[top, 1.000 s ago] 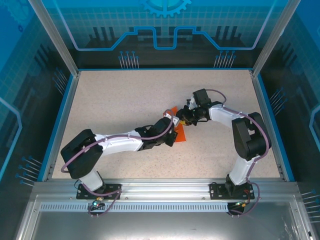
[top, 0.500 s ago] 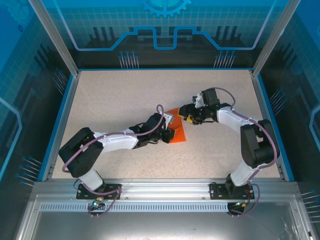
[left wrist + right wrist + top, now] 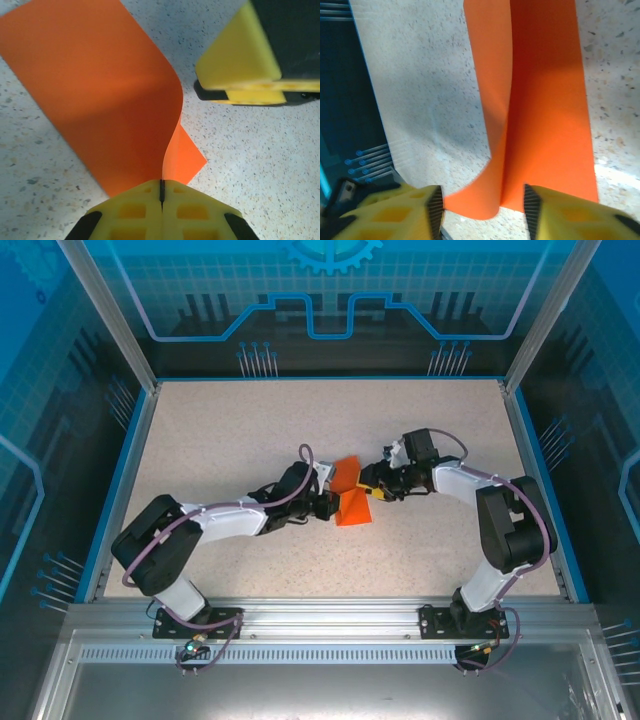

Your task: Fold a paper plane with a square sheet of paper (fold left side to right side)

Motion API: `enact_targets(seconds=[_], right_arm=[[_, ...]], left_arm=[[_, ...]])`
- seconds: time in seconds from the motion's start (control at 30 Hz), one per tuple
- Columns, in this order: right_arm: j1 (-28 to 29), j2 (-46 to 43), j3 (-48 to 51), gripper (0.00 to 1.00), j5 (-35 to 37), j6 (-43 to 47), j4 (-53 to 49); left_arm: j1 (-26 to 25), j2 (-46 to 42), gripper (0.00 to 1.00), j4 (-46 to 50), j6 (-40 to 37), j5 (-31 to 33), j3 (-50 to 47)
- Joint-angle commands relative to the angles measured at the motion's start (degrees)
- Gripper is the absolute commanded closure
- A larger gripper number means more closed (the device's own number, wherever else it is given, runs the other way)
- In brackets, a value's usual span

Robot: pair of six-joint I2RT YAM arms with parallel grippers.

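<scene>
While your left arm [image 3: 230,520] and right arm [image 3: 470,485] reach in from either side, you have one sheet of paper [image 3: 350,504] at the middle of the bench [image 3: 230,430], lying between the two pairs of fingers. Your left fingers [image 3: 135,212] are pressed together on the sheet's near edge, with a thin orange line caught in the seam between the yellow pads. Your right fingers [image 3: 395,215] stand apart, and the sheet's curled end sits beyond the gap between them, unsqueezed. The paper is bright orange, plain and unmarked. From the left wrist, one flap lifts off the bench and bows over in a smooth curve, while a small corner of the lower layer lies flat beneath it. From the right wrist, two layers meet along a soft, rounded bend.
</scene>
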State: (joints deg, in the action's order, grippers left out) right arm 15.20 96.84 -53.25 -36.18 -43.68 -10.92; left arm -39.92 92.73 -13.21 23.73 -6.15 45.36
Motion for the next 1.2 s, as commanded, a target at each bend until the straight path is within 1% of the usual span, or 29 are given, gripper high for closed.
enact_targets(seconds=[0.0,0.13,0.23,0.43,0.7,1.17], right_arm=[[1.2,-0.5,0.7,0.68,1.2,2.4,-4.0],[2.9,1.4,1.6,0.81,2.9,2.9,-5.1],[3.9,3.0,1.2,0.85,5.2,3.5,-6.3],[5.1,6.1,-0.1,0.86,7.7,5.1,-8.9],[6.1,7.2,-0.6,0.86,11.1,6.6,-11.5],[6.9,8.2,-1.3,0.87,13.3,8.3,-13.9]], left_arm=[[1.3,-0.7,1.0,-0.8,0.0,-2.4,0.0],[2.6,0.6,1.0,-0.5,0.2,-3.1,0.3],[3.3,1.7,1.0,0.2,0.3,-3.3,1.0],[4.1,3.8,1.0,0.9,-0.1,-4.1,2.4],[5.0,6.0,1.0,1.0,-0.2,-5.0,3.5],[5.8,10.3,1.0,2.0,-1.0,-5.7,6.0]])
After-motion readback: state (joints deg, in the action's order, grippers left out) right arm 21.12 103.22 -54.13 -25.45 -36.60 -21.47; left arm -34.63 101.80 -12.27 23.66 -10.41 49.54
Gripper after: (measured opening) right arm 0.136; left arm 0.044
